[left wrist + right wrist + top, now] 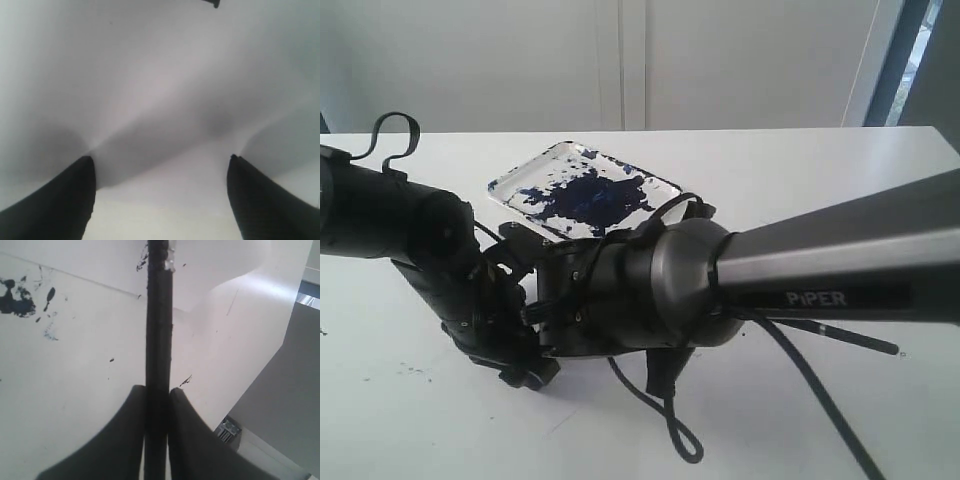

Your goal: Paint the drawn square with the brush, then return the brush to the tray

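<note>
right gripper [157,395] clamping the brush [159,330] | left gripper [160,158] hanging, jaws apart, empty | drawn square out of sight, painting unjudgeable | tray [535,172] waiting, brush return pending

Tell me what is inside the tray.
Inside the tray only a dark blue paint blotch and smaller splashes show. Its near edge is covered by the right arm, so what lies there cannot be seen.

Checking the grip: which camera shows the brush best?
The right wrist view: the brush runs straight out, clamped between the fingers of the right gripper. The exterior view shows only its far end; the left wrist view shows nothing recognisable.
</note>
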